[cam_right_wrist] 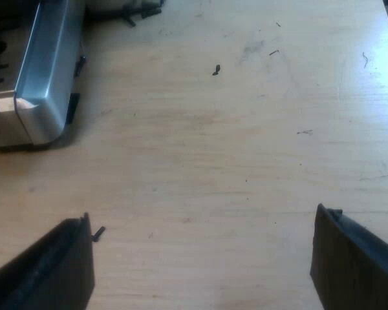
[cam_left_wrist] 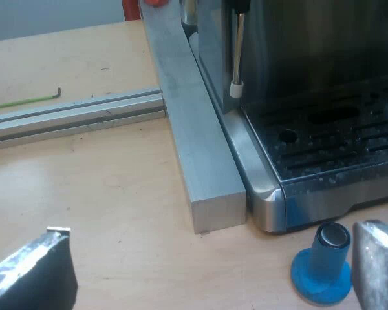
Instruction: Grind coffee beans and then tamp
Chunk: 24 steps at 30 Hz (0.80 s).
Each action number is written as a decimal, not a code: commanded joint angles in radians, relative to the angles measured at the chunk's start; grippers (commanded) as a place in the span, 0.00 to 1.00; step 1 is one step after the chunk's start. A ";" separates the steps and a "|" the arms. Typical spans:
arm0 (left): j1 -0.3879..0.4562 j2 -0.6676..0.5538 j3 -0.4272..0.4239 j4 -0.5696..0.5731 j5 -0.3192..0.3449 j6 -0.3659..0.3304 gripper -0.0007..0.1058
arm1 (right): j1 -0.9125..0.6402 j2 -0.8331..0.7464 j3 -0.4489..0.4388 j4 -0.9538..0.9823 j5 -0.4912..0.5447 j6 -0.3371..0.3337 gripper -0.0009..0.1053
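A pale wood table with a coffee machine and a few small things on it.

The table [cam_left_wrist: 116, 200] is light wood with some little marks. The machine [cam_left_wrist: 323, 135] stands on it, and a long metal bar [cam_left_wrist: 194, 142] lies tight along its side. A flat rail [cam_left_wrist: 71, 116] runs up to the bar on the side away from the machine. A thin green bent key [cam_left_wrist: 26, 100] lies just beyond the rail. A blue tamper [cam_left_wrist: 323, 268] stands near the machine's front corner. Far from the tamper, small dark bits [cam_right_wrist: 216, 70] dot the wood.
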 commanded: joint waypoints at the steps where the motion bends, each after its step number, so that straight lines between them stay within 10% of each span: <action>1: -0.002 -0.139 -0.005 -0.017 0.003 -0.002 0.83 | 0.000 -0.046 -0.007 -0.005 0.002 -0.003 0.68; 24: -0.035 -0.089 -0.049 -0.003 0.070 -0.038 0.83 | 0.011 0.020 -0.052 0.007 -0.008 0.004 0.68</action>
